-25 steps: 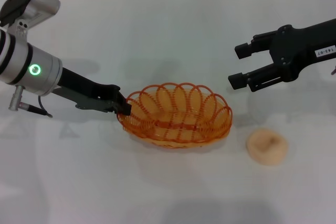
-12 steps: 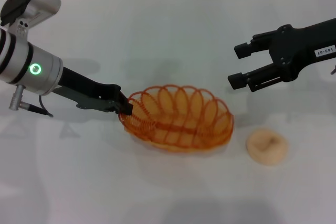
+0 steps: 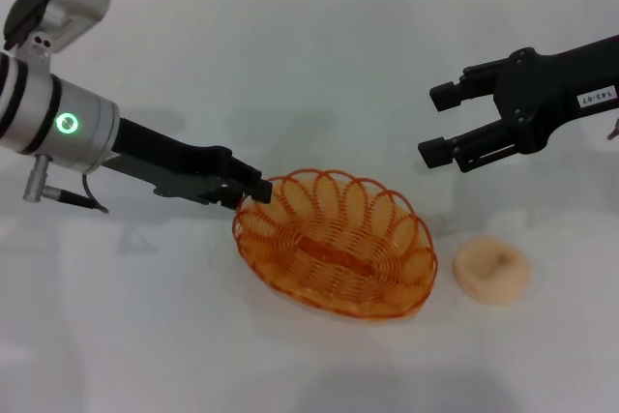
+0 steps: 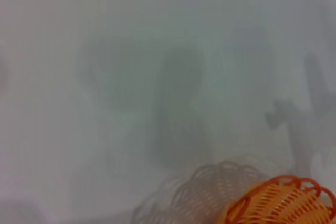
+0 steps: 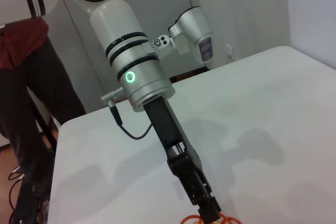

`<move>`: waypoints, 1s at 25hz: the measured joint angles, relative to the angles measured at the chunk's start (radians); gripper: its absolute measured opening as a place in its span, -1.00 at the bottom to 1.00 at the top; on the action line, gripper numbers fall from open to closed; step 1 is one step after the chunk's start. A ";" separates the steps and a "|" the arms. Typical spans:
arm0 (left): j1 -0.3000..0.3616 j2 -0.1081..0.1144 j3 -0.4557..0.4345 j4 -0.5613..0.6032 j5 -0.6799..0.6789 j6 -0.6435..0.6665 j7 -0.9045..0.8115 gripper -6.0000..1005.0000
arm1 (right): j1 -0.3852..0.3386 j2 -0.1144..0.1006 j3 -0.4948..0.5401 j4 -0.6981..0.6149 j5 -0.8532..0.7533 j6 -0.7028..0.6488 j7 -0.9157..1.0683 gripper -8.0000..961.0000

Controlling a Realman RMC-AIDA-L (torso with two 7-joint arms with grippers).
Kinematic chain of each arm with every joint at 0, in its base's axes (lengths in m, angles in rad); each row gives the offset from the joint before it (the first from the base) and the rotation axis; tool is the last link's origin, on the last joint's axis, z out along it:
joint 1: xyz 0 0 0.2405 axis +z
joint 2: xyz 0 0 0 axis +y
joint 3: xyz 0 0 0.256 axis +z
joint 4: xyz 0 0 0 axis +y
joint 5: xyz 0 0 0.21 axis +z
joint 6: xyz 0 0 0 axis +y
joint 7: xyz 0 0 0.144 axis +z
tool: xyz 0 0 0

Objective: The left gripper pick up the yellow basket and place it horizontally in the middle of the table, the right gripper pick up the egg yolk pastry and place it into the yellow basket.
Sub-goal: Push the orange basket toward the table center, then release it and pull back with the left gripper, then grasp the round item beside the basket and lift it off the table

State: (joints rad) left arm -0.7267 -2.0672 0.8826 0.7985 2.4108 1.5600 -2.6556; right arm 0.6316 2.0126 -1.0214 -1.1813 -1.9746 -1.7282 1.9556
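The left gripper (image 3: 250, 191) reaches in from the left side of the table (image 3: 290, 55) on a black-and-silver arm whose wrist shows a lit green ring. Its black fingers are opening at the scalloped rim at the far-left end of the yellow basket (image 3: 338, 244), so the basket extends to the right and toward the near side from the claw tip. The basket sits near the middle of the table, its long axis running from far left to near right rather than straight across. Whether its underside touches the surface cannot be told; it casts a shadow on the table close beneath it. In the left wrist view only a part of the yellow basket's looped rim (image 4: 278, 203) appears at the picture's edge, with its shadow on the white surface beside it. In the right wrist view the left gripper (image 5: 207, 211) is seen from the opposite side, its tip meeting a sliver of orange rim. The right gripper (image 3: 437, 125) hangs above the far-right part of the table, well apart from the basket, its two fingers spread wide with nothing between them. The egg yolk pastry (image 3: 492, 271) lies on the table just to the right of the basket, apart from it, on the near side of the right gripper and not in contact with it.
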 joint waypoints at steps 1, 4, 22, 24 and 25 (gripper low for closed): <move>0.001 0.001 0.000 0.000 -0.003 0.000 0.000 -0.43 | 0.000 0.000 0.000 0.000 0.000 0.001 0.000 0.75; 0.003 0.001 0.000 0.002 -0.006 0.001 0.000 -0.22 | 0.000 -0.001 0.000 -0.001 0.000 0.002 0.000 0.75; 0.109 0.093 -0.258 0.115 -0.303 0.002 0.275 0.34 | -0.003 -0.009 0.001 -0.012 -0.014 -0.002 0.049 0.75; 0.120 0.099 -0.281 0.115 -0.359 0.002 0.321 0.33 | -0.004 -0.010 0.001 -0.027 -0.027 -0.004 0.062 0.75; 0.127 0.103 -0.291 0.115 -0.396 0.001 0.349 0.33 | -0.004 -0.010 0.000 -0.032 -0.034 -0.004 0.067 0.75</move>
State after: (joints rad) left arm -0.5997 -1.9643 0.5912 0.9136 2.0151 1.5608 -2.3068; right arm 0.6280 2.0026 -1.0209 -1.2136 -2.0088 -1.7326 2.0222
